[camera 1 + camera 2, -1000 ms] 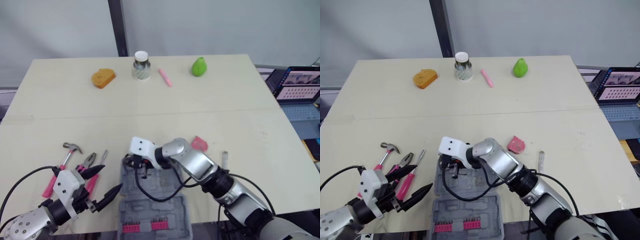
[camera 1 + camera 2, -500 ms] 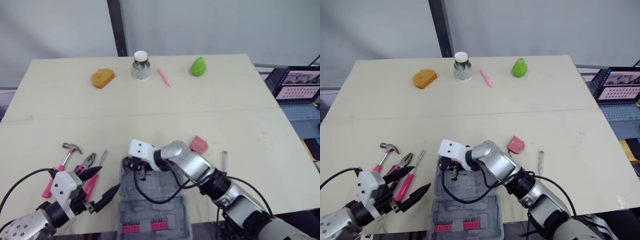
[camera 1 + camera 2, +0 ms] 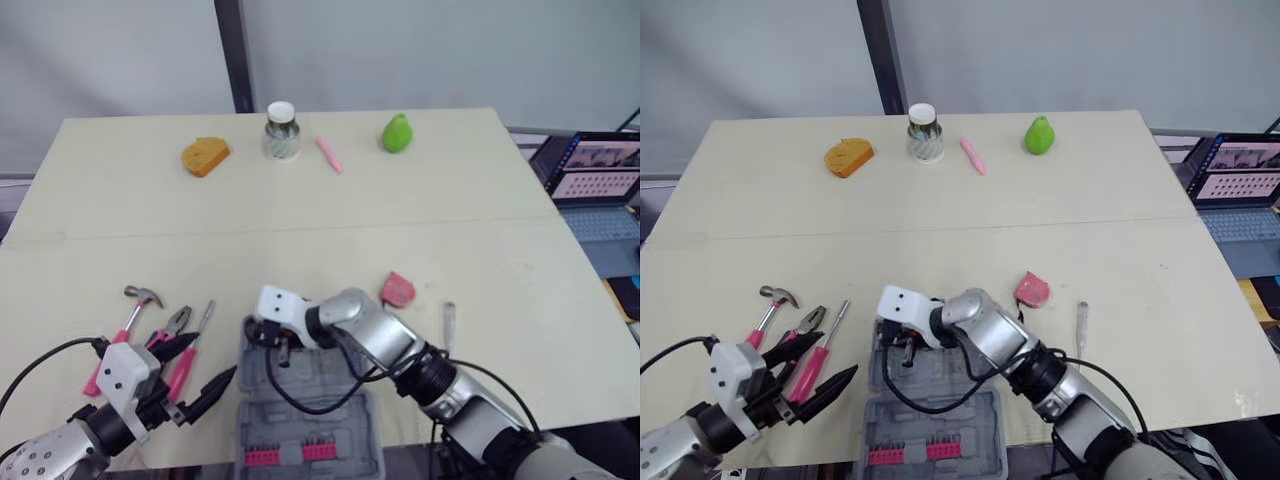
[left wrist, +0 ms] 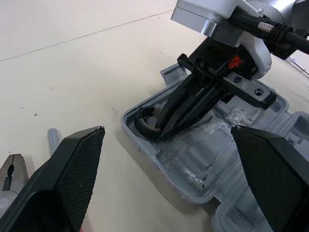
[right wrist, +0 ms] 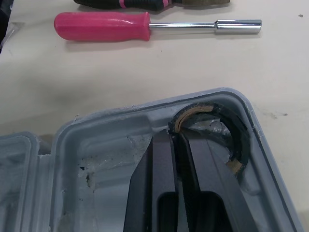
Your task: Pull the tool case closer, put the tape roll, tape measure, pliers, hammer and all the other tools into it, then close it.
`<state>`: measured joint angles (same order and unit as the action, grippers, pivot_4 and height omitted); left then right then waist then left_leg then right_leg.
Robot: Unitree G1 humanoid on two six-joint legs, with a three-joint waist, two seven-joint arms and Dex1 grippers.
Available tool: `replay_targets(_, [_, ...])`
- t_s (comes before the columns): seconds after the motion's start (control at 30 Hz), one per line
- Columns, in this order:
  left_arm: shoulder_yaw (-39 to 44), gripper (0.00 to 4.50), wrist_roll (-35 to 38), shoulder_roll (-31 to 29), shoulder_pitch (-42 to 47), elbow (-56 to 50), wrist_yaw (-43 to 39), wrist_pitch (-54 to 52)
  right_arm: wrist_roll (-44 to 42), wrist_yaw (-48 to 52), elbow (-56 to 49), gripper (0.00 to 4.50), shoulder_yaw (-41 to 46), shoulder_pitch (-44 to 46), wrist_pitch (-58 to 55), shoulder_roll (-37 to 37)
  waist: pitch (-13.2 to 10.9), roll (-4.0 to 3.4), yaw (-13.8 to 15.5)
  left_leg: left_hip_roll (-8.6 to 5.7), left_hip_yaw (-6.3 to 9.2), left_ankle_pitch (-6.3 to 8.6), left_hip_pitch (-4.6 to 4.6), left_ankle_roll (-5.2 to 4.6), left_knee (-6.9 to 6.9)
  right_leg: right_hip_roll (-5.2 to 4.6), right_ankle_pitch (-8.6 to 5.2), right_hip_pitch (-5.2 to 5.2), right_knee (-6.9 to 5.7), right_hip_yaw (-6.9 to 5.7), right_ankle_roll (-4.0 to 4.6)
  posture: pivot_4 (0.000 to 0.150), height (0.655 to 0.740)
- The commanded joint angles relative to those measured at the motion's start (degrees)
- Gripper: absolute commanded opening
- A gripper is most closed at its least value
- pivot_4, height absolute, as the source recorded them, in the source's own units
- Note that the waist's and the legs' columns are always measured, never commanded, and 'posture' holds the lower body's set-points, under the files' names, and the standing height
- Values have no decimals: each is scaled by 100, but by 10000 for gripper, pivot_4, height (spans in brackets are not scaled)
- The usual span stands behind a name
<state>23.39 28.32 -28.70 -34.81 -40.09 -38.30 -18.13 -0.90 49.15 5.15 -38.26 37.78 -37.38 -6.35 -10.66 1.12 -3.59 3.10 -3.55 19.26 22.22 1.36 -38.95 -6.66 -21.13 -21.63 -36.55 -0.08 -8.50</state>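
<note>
Right jaws pinch tape roll (image 5: 238,141) against tool case (image 5: 99,145) wall; left jaws gape empty; we risk wedging it.

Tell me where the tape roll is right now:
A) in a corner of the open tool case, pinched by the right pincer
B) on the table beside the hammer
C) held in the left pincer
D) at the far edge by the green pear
A: the tape roll sits in a corner of the tool case with the right pincer closed on its rim, while the left pincer is open and empty.
</note>
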Motion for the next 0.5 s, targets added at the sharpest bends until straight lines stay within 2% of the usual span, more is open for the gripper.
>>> replay_targets(0.03, [25, 45000, 39, -58, 44, -125, 20, 19, 16, -6, -27, 536, -4, -5, 111, 87, 0, 0, 1, 1, 0, 0, 0, 0, 0, 0, 0, 0, 0, -2, 0, 1500, 7400])
replay_targets(0.5, [-13, 45000, 10, -83, 124, -85, 38, 18, -59, 9, -85, 536, 151, 32, 99, 137, 0, 0, 1, 13, -3, 1, 0, 4, 0, -1, 3, 0, 1, -33, 6, 1500, 7400])
